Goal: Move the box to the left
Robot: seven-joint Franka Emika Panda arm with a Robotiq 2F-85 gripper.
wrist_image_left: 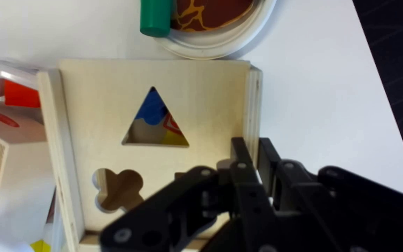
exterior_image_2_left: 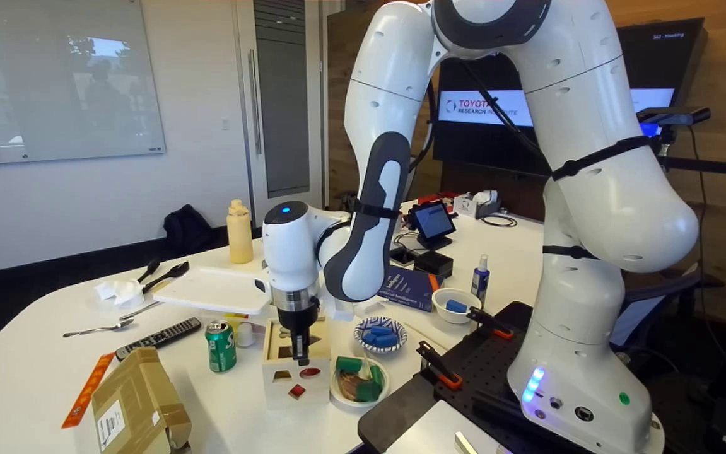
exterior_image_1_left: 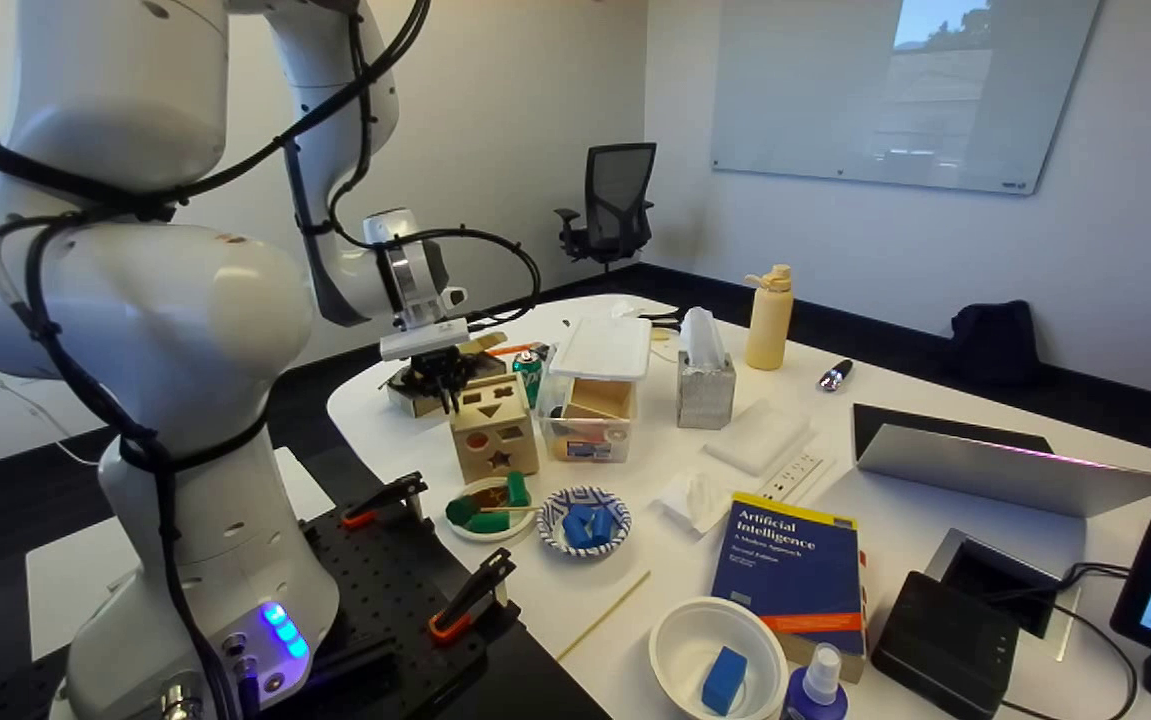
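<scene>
A crowded white counter point(exterior_image_2_left: 28, 372) spreads beneath a jointed white arm point(exterior_image_2_left: 385, 107) bent low over it. A carton point(exterior_image_2_left: 139, 397) lies there in an exterior view, and a clear tub point(exterior_image_1_left: 625, 450) stands with a white board point(exterior_image_2_left: 211, 290) over it. Upright on the counter, just beside the tub, is the box point(exterior_image_1_left: 495, 443), a wooden cube pierced with shaped holes; through the triangular one, the wrist view shows a blue piece point(wrist_image_left: 152, 105). The black pincer point(wrist_image_left: 252, 143) is clamped on the box's side wall, gripping it from both faces. A blue book point(exterior_image_1_left: 790, 575) lies flat, well apart from the box. A yellow bottle point(exterior_image_1_left: 770, 325) stands upright on the counter. A plate point(wrist_image_left: 205, 52) sits near the box; just beside the plate is a patterned bowl point(exterior_image_1_left: 547, 520), and a white bowl point(exterior_image_1_left: 660, 645) sits next to the book. A green can point(exterior_image_2_left: 220, 347) stands upright near the box. Green blocks point(exterior_image_2_left: 349, 364) lie in the plate, blue blocks point(exterior_image_1_left: 600, 527) in the patterned bowl, and a single blue block point(exterior_image_1_left: 725, 680) in the white bowl.
</scene>
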